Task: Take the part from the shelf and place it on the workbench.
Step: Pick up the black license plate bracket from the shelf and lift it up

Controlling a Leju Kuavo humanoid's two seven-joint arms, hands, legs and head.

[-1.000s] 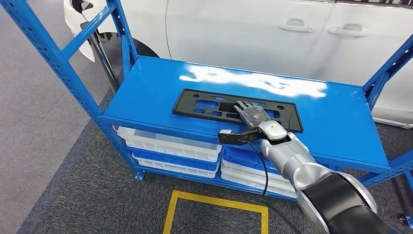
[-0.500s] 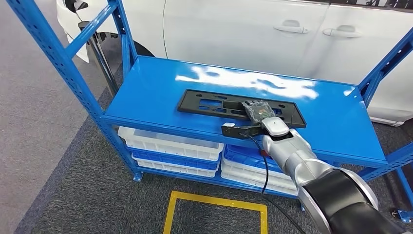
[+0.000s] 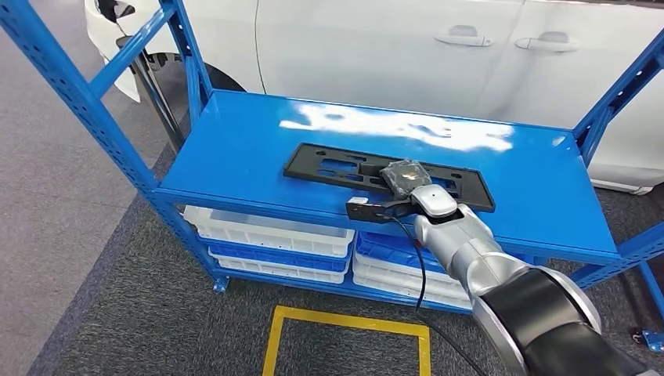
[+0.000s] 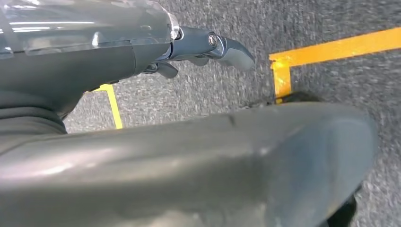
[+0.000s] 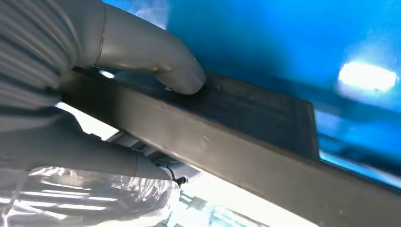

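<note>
Grasping step in hand: right hand (image 3: 407, 178) sits on the black part (image 3: 337, 168), centre of the head view, fingers curled over its near long edge

Part is a flat black plate with cut-outs, lying on the top deck of the blue shelf (image 3: 235, 141), near the front lip, long side running left-right across frame. Right wrist view confirms the grip: grey thumb (image 5: 156, 61) under the part's near edge, the rest of the hand on top, so it reads as clamped on the part, not yet lifted as far as I can tell. The near edge is off the deck

Left hand (image 4: 208, 49) is in the left wrist view, hanging over grey carpet and a yellow floor line (image 4: 331, 47). Nothing in it, fingers look loosely curled, but how far they're closed I cannot tell

Other stuff: white bins (image 3: 270, 231) on the lower level, white car (image 3: 391, 47) across the top of frame behind the shelf

Next move, my read:
- lift straight up, keep the plate level; the grip is right of its middle, so the long left end will likely droop or twist
- clear the blue uprights at the left and right edges before swinging out
- workbench is not in sight, so a turn or walk is needed before placing
</note>
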